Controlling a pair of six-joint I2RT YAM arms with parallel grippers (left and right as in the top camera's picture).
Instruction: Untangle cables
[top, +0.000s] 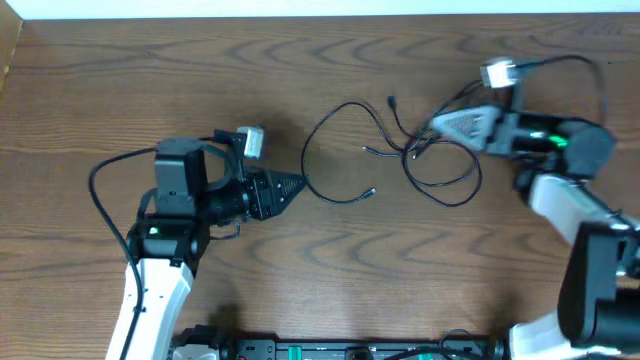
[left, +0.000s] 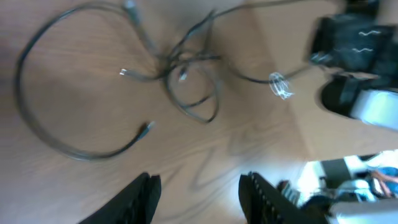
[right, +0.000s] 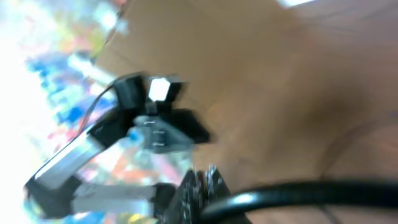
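black left tool (left: 199, 180) level, jaws parted

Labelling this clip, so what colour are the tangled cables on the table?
Black; the cables show best in the overhead view.

This looks like a robotics lab bench. A wood-grain tabletop (top: 330, 280) carries a left arm (top: 152, 290) and a right arm (top: 562, 197), both white and black, by a black equipment rail (top: 330, 351) along its near edge. Beyond the tabletop's edge lies blurred, brightly lit room clutter (left: 348, 180).
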